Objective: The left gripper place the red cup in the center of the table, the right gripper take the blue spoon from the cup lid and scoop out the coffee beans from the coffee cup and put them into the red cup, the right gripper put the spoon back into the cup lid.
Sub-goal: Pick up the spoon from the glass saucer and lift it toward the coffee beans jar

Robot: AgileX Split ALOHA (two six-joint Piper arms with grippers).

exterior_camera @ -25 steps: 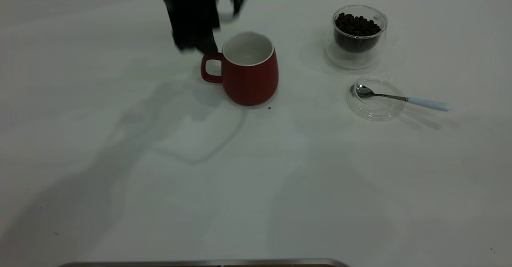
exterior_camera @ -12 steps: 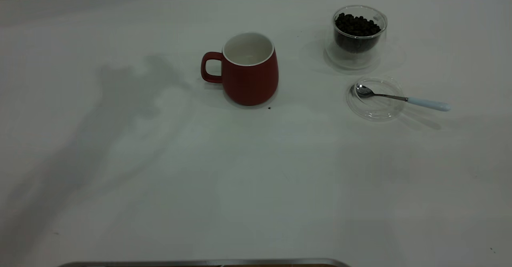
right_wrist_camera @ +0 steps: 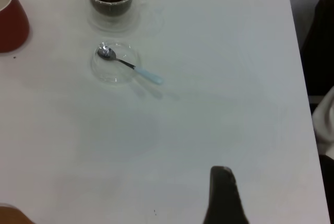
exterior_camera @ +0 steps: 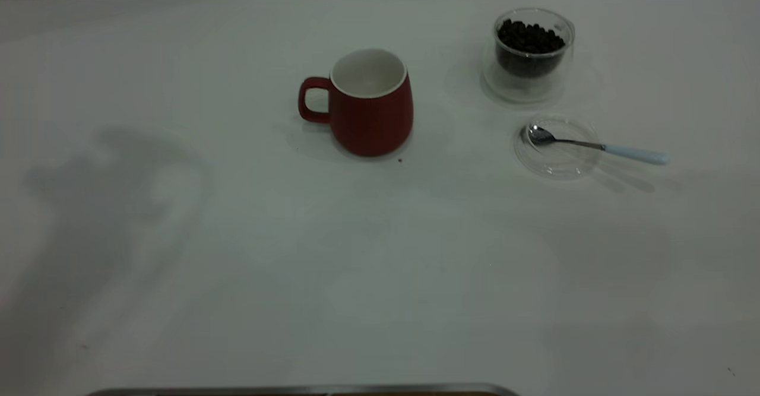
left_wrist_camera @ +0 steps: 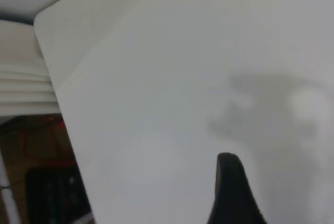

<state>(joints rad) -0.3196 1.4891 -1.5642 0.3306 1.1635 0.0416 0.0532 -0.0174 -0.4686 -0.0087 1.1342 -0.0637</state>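
Exterior view first: the large plain white table (exterior_camera: 380, 277) carries a dark red rounded ceramic mug, the red cup (exterior_camera: 369, 104), upright near the middle toward the far edge, its white inside bare and its loop handle pointing to the left arm's side. Well to its right stands the short clear double-walled glass coffee cup (exterior_camera: 528, 54), filled with a heap of dark brown coffee beans (exterior_camera: 528, 35). Just in front of that glass lies the small round transparent cup lid (exterior_camera: 557, 146), flat on the table. A blue spoon (exterior_camera: 594, 145), with a shiny metal bowl and a pale blue handle, rests with its bowl in the lid while the handle sticks out over the rim to the right. A tiny dark speck (exterior_camera: 399, 160) sits on the table just by the mug's base.

Neither arm shows from outside. Each wrist camera catches only one black fingertip: the left gripper (left_wrist_camera: 229, 192) hangs over bare table near a rounded corner, and the right gripper (right_wrist_camera: 222, 195) hangs well away from the lid and spoon. Whether either hand is spread or closed, I cannot tell.
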